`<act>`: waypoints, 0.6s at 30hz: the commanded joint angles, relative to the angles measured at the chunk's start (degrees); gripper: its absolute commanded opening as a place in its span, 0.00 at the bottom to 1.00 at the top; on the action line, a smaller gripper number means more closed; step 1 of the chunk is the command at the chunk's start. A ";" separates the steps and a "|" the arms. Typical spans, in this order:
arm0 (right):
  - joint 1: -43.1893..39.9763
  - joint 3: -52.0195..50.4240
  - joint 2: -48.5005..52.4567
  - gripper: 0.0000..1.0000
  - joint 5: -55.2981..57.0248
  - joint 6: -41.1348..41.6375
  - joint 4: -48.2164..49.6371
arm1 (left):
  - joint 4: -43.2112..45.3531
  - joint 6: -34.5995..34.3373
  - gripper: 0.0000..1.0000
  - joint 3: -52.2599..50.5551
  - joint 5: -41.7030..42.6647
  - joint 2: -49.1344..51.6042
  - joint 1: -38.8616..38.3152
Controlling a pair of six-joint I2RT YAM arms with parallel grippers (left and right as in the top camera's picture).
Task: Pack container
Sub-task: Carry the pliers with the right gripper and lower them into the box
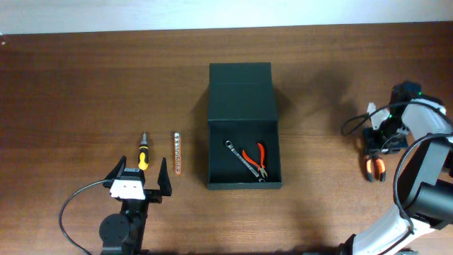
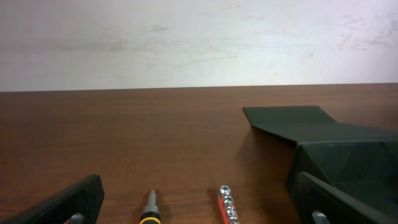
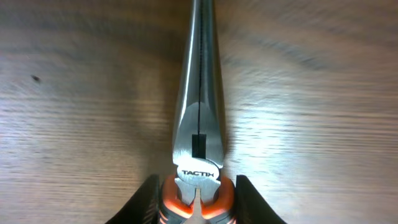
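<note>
The container [image 1: 241, 92] is a matte black box, its lid folded back toward the far side; it also shows at the right of the left wrist view [image 2: 348, 155]. Inside lie a wrench [image 1: 237, 153] and orange-handled pliers [image 1: 256, 157]. At the table's right side my right gripper [image 1: 374, 151] points down at long-nose pliers [image 1: 375, 168]. The right wrist view has both fingers pressed on the orange grips [image 3: 214, 196], gripper [image 3: 198, 200] shut on the pliers [image 3: 198, 124]. My left gripper [image 1: 140, 173] [image 2: 199, 190] stands wide open in front of a screwdriver [image 1: 144, 152] [image 2: 151, 210].
A red strip of sockets [image 1: 177, 153] [image 2: 226, 202] lies parallel to the screwdriver, between it and the container's left wall. A black cable [image 1: 71, 205] loops beside the left arm. A pale wall [image 2: 199, 43] rises past the table's far edge.
</note>
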 commanded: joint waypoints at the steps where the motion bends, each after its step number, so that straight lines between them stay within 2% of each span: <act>1: -0.26 5.75 0.02 0.23 0.63 0.92 -2.43 | -0.39 0.90 0.99 -0.15 -0.04 -0.46 0.31; 3: -0.15 8.55 0.02 0.21 0.17 0.92 -4.72 | -0.39 0.90 0.99 -0.15 -0.04 -0.46 0.31; 6: 0.55 12.72 0.02 0.10 0.02 0.92 -8.24 | -0.39 0.90 0.99 -0.15 -0.04 -0.46 0.31; 10: 2.89 17.94 0.02 0.04 0.00 0.92 -12.22 | -0.39 0.90 0.99 -0.15 -0.04 -0.46 0.31; 18: 15.28 30.49 0.00 0.04 -0.17 0.90 -18.25 | -0.39 0.90 0.99 -0.15 -0.04 -0.46 0.31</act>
